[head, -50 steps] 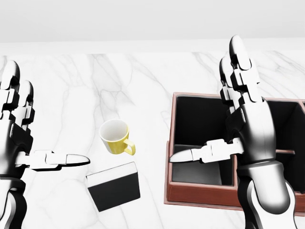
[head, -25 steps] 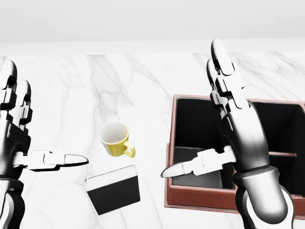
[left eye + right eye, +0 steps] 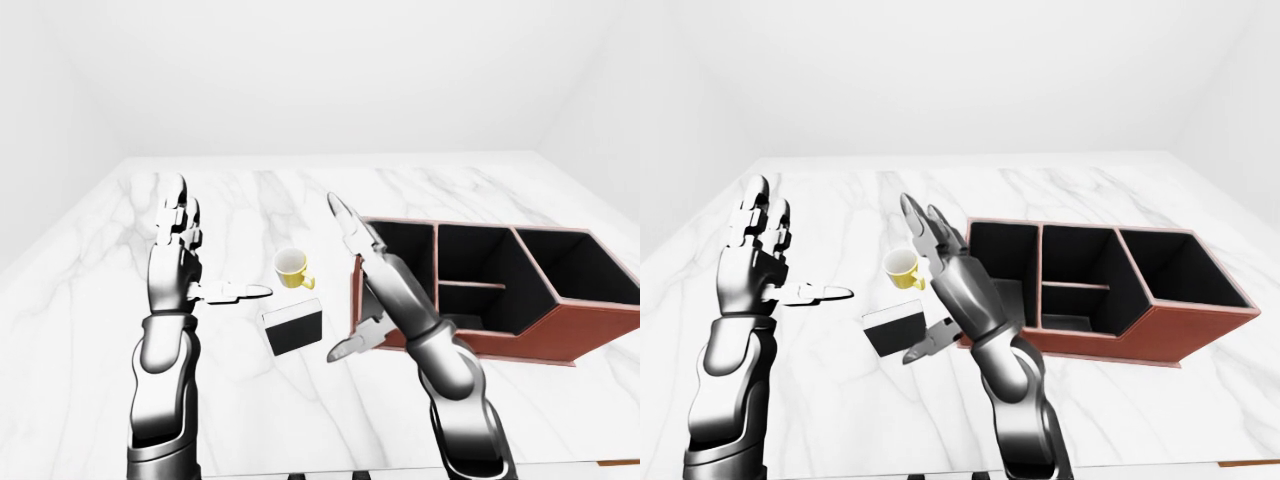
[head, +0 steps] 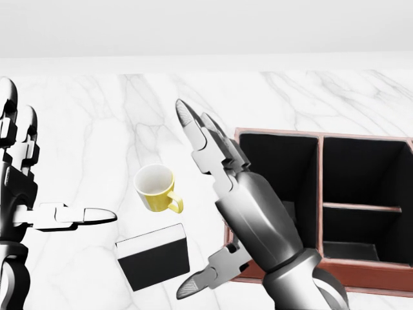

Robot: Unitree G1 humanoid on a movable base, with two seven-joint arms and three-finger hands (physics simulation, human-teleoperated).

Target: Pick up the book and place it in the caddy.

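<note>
Starting with the left-eye view: the book [image 3: 293, 330] is seen standing upright on the white marble surface [image 3: 230, 420], dark cover facing the camera, just left of the caddy [image 3: 560, 335]. The caddy is a red-brown box with dark open compartments. A yellow mug [image 3: 291, 268] stands just above the book, apart from it. The left hand [image 3: 180, 262] is held up left of the book, fingers extended, thumb pointed toward the mug, nothing gripped. The right hand [image 3: 372, 290] is raised between book and caddy, fingers spread, empty.

Head view: the book [image 4: 153, 256] is at the bottom, left of the caddy's near wall [image 4: 361, 274]. The right hand [image 4: 222, 213] is seen over the caddy's left edge, fingers splayed up-left, thumb down beside the book's right corner; contact cannot be told. The left hand [image 4: 26, 194] is at the left edge, open.

Right-eye view: the same layout is shown; the right hand [image 3: 945, 290] overlaps the mug [image 3: 902, 267] and the book's [image 3: 890, 331] right end.
</note>
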